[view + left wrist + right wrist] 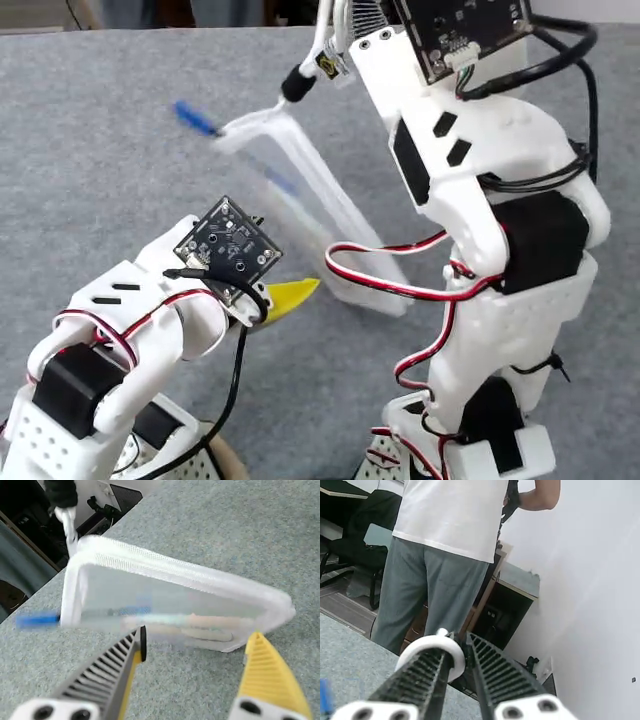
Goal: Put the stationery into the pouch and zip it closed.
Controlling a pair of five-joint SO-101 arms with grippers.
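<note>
pouch [330,215], light and floppy, hangs tilted from right gripper [460,652] pinched on zip ring [432,655], low end on table [100,200]; left gripper [199,637], fingers wide, near that end should take the stiffer seam.

clear pouch [175,592] tilted, pens [205,626] inside, blue pen [35,621] protruding

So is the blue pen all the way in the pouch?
No, partly out: the blue pen sticks out past the end of the pouch.
</note>
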